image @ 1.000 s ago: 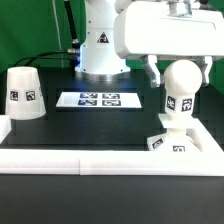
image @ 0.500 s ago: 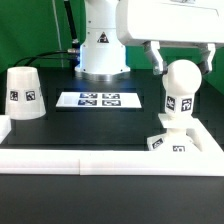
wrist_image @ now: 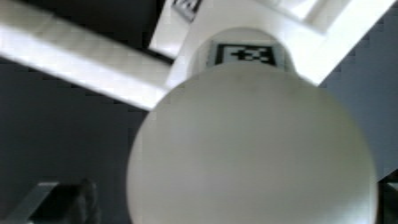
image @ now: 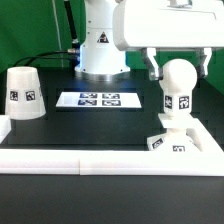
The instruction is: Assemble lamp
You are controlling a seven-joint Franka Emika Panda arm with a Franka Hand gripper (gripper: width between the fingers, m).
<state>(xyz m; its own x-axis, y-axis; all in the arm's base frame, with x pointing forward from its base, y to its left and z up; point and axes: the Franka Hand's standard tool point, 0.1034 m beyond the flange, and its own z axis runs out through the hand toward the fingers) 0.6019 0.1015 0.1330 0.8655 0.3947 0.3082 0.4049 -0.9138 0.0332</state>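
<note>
A green curtain [image: 40, 30] hangs behind a black surface [image: 95, 130] with a white rail [image: 110, 160] along its near edge. My fingers [image: 151, 66] are spread, one on each side of the bulb's [image: 178, 88] rounded top. There is a sliver of dark on both sides, so I am straddling it and not pinching it. In the wrist view the bulb [wrist_image: 249, 150] fills about half the picture, its tag pointing back toward the base.

Half a second ago I sat a little lower. I have now risen slightly and am centred over the bulb. The bulb stands upright on its own in the base block [image: 170, 141], with no help from me. I judge it to be seated, or nearly so, and I am lined up either for another turn or to let it be.

Further out, the shade [image: 23, 93] waits well apart at the exterior view's left, untouched and wide end down. The marker board [image: 98, 99] lies flat between the shade and the bulb, so I will have to cross above it when I fetch the shade. The only thing close enough to knock is the bulb itself.
</note>
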